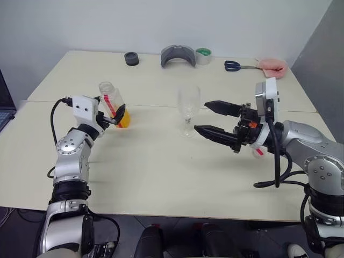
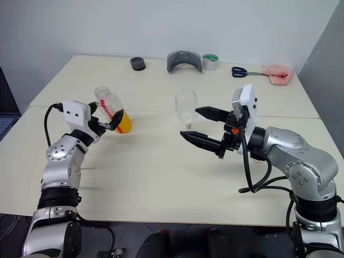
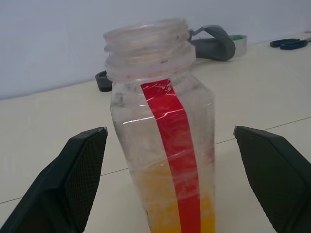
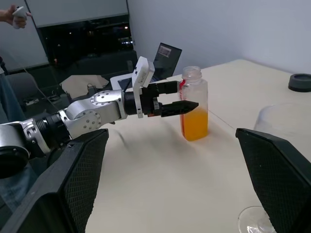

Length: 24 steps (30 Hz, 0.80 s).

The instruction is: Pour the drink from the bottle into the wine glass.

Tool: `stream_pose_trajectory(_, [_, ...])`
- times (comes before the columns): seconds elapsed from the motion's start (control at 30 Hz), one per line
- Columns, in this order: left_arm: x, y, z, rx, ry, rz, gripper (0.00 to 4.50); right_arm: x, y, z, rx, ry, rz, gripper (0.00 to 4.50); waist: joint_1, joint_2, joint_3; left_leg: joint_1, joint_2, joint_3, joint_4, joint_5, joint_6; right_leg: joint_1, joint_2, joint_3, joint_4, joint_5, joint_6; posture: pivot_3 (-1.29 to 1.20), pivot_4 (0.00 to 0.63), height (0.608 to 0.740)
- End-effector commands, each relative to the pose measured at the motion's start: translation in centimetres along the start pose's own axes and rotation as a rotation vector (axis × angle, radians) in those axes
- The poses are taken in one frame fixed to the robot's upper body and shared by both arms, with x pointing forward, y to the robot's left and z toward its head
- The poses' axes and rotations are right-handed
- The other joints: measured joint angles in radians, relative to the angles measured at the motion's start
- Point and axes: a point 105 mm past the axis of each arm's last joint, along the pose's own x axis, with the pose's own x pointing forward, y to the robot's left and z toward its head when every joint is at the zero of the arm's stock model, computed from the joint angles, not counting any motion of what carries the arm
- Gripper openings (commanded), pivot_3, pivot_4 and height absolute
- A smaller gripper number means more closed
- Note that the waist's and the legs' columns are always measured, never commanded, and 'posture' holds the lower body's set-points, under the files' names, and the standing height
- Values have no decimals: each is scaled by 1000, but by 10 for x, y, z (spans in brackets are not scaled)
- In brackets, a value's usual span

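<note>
The bottle (image 1: 112,102) stands upright on the table's left part, uncapped, with a red label strip (image 3: 177,165). The orange drink (image 1: 124,119) fills only its bottom part. My left gripper (image 1: 115,114) is open and level around the bottle; both black fingers (image 3: 82,165) flank it with a gap on each side. The empty wine glass (image 1: 189,107) stands upright at mid-table. My right gripper (image 1: 201,116) is open and points left, its fingertips just short of the glass's bowl and stem. In the right wrist view the glass bowl (image 4: 286,121) sits beside one finger.
Along the table's far edge lie a black round piece (image 1: 131,58), a grey curved holder (image 1: 178,55), a tape roll (image 1: 203,56), blue scissors (image 1: 236,65) and a pink cloth (image 1: 271,65). A laptop (image 4: 165,56) stands off the left side.
</note>
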Motion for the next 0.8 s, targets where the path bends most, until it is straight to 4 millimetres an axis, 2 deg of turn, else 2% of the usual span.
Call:
stream_pose_trajectory(0.03, [11, 1, 6, 23, -39, 5, 4500, -1, 4, 15, -44, -46, 6, 4472, 1, 0, 0, 0, 0, 0, 0, 0, 0, 0, 0, 0, 0, 0, 0, 0, 150, 740])
stream_pose_trajectory(0.1, [15, 0, 2, 20, -31, 2, 4500, 0, 3, 15, -45, -44, 1, 4472, 1, 0, 0, -1, 0, 0, 0, 0, 0, 0, 0, -1, 0, 0, 0, 0, 150, 740])
stream_pose_trajectory(0.2, [17, -3, -3, 10, -27, -13, 3912, 0, 3, 15, -44, -45, -4, 4500, 1, 0, 0, -1, 0, 0, 0, 0, 0, 0, 0, -1, 0, 0, 0, 0, 150, 740])
stream_pose_trajectory(0.4, [15, -3, -12, 2, -6, -26, 2114, 0, 4, 16, -45, -46, -10, 4500, 1, 0, 0, -1, 0, 0, 0, 0, 0, 0, 0, -1, 0, 0, 0, 0, 150, 740])
stream_pose_trajectory(0.47, [15, -3, -14, 2, -2, -29, 1753, 0, 3, 16, -48, -46, -14, 4500, 1, 0, 0, -1, 0, 0, 0, 0, 0, 0, 0, -1, 0, 0, 0, 0, 150, 740])
stream_pose_trajectory(0.63, [17, -5, -9, 38, -2, -53, 1725, 1, 2, 17, -69, -55, -28, 4500, 1, 0, 0, -1, 0, -1, 0, 0, 0, 0, 0, -1, 1, 0, 0, 0, 150, 740])
stream_pose_trajectory(0.7, [21, -10, 0, 85, -11, -85, 1725, -1, 0, 18, -90, -61, -43, 4500, 1, 0, 0, -1, 0, -1, 1, 0, 0, 0, 0, -1, 1, 0, 0, 0, 150, 740])
stream_pose_trajectory(0.8, [32, -22, 25, 157, -61, -148, 1725, -5, -8, 25, -142, -88, -95, 4500, 3, 0, 0, -1, 0, -1, 1, 0, 0, 0, 0, -1, 1, 0, 0, 0, 150, 740])
